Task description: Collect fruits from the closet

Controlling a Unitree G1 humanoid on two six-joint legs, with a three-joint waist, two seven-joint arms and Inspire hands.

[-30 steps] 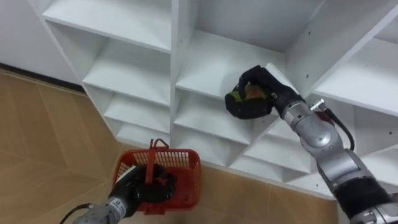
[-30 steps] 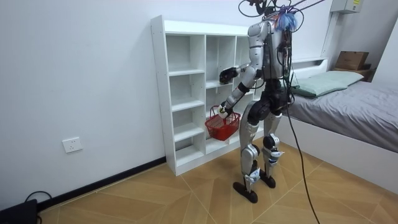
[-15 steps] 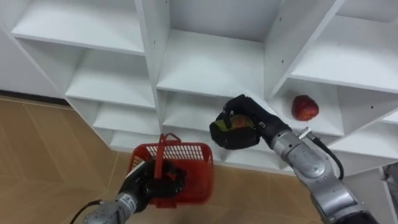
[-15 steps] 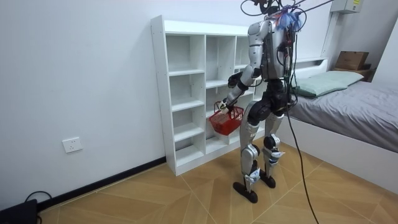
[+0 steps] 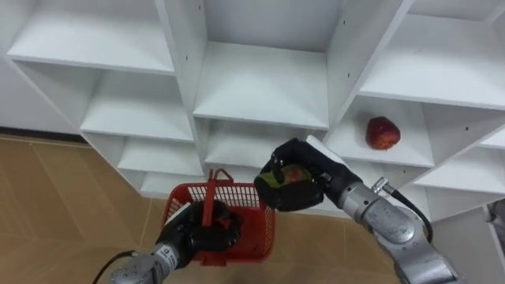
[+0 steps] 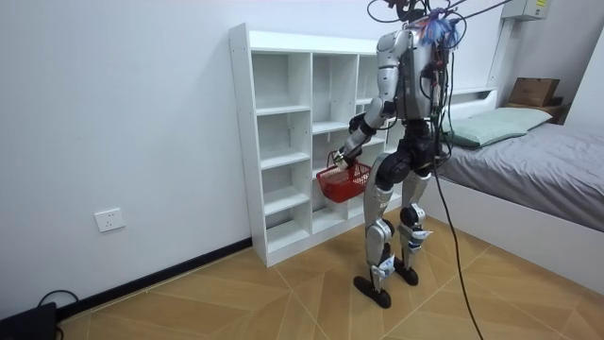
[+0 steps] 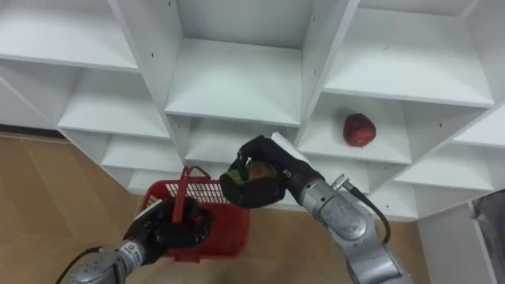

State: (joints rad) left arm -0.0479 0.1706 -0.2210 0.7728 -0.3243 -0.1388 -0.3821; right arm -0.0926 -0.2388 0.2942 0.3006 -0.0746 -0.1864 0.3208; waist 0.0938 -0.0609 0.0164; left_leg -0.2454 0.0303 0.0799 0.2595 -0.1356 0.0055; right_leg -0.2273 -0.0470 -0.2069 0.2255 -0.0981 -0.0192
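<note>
1. Near left: the left hand point(image 5: 203, 234) clamps the red plastic mesh basket point(image 5: 256, 230) by its handle.
2. The right hand point(image 5: 298, 188), curled round a green-red round fruit point(image 5: 293, 174), has moved sideways to the basket; release seems next.
3. Far right: a round red apple point(image 5: 383, 132) sits on the white closet shelf point(image 5: 260, 83).

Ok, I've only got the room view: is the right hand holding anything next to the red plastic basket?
Observer: Yes, the right hand is curled round a round green-and-red fruit, close by the right edge of the red plastic basket.
Operator: And the basket?
Observer: The left hand grips its upright handle.
Operator: More fruit on the shelves?
Observer: One red apple lies in a compartment of the white shelf unit, right of that hand.
</note>
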